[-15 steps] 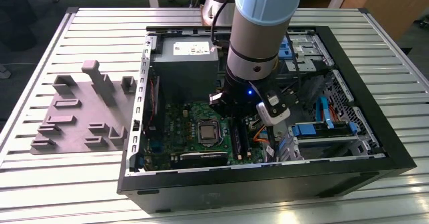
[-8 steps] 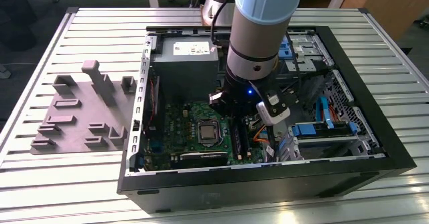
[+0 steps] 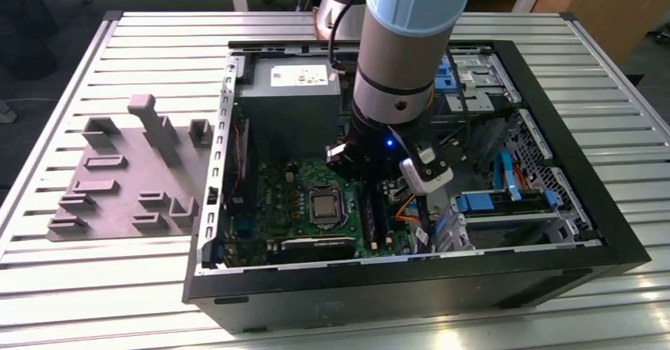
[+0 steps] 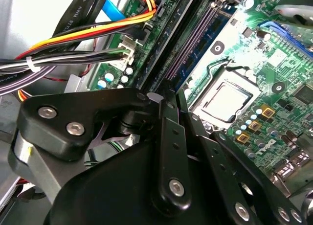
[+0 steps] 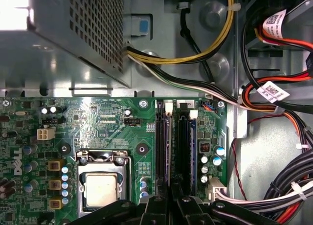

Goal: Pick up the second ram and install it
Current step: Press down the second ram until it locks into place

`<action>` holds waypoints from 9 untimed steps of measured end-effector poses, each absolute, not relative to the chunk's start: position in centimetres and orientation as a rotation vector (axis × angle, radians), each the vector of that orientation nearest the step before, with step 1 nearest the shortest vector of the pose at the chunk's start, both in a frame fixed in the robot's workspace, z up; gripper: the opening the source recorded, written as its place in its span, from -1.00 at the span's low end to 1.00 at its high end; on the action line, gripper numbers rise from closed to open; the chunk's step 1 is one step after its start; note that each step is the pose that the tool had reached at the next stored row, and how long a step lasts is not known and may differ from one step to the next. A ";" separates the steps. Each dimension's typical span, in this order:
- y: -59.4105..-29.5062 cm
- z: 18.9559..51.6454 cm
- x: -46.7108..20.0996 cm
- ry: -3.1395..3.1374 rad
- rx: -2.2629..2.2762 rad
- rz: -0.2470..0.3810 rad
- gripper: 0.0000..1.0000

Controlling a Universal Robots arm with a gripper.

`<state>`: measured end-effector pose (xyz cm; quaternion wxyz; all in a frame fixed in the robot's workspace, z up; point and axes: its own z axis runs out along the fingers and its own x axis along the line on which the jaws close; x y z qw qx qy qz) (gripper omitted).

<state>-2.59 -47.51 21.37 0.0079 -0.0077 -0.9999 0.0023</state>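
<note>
In the exterior view the arm [image 3: 403, 60] runs off the frame at 12 o'clock and hides the middle of the open computer case [image 3: 586, 232], covering the memory slots at its foot.

In the second wrist view the gripper [image 4: 168, 100] blocks the near ends of the slots [image 4: 195, 36]; whether it holds the memory stick cannot be told.

In the first wrist view the processor socket [image 5: 100, 186] is cut off at 6 o'clock.

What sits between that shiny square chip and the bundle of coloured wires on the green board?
In the first wrist view, the long black memory slots run between the processor chip and the wire bundle, with the claw at their near end.
</note>
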 end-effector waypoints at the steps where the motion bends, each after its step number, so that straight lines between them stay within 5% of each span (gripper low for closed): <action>1: -47.5 21.4 -2.6 -3.126 -0.024 0.007 -0.73; 9: -47.5 21.7 -2.6 -3.125 -0.023 0.005 -0.73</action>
